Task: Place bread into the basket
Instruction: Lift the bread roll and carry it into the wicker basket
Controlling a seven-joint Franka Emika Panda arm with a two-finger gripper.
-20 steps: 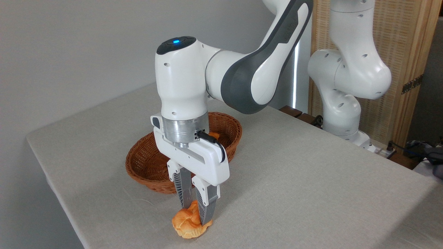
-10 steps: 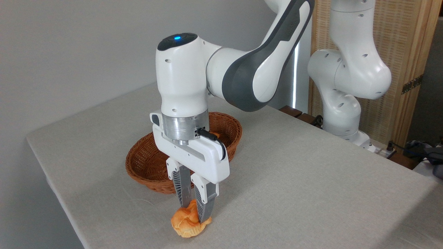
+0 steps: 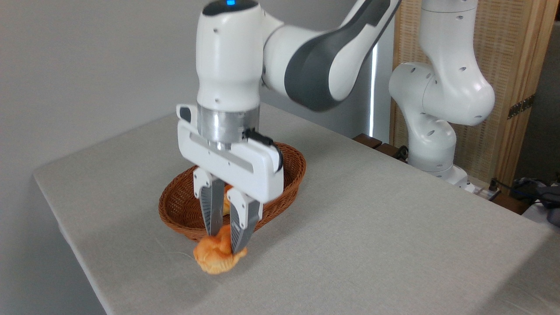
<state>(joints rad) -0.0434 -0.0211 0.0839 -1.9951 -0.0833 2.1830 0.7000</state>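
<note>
The bread (image 3: 214, 259), a small knotted golden-orange bun, hangs above the tablecloth just in front of the near rim of the basket (image 3: 293, 164). My gripper (image 3: 224, 245) points straight down and is shut on the bun's top, one finger on each side. The brown wicker basket lies behind the gripper, its middle hidden by the hand. A scrap of another orange bread piece (image 3: 226, 199) shows inside the basket between the fingers.
The grey cloth-covered table (image 3: 372, 245) has its left edge and front corner close to the bun. The arm's white base (image 3: 431, 140) stands at the back right, with cables (image 3: 525, 188) and a wooden screen (image 3: 503, 65) beyond.
The gripper has risen and shifted left toward the basket, lifting the bun off the table with it.
</note>
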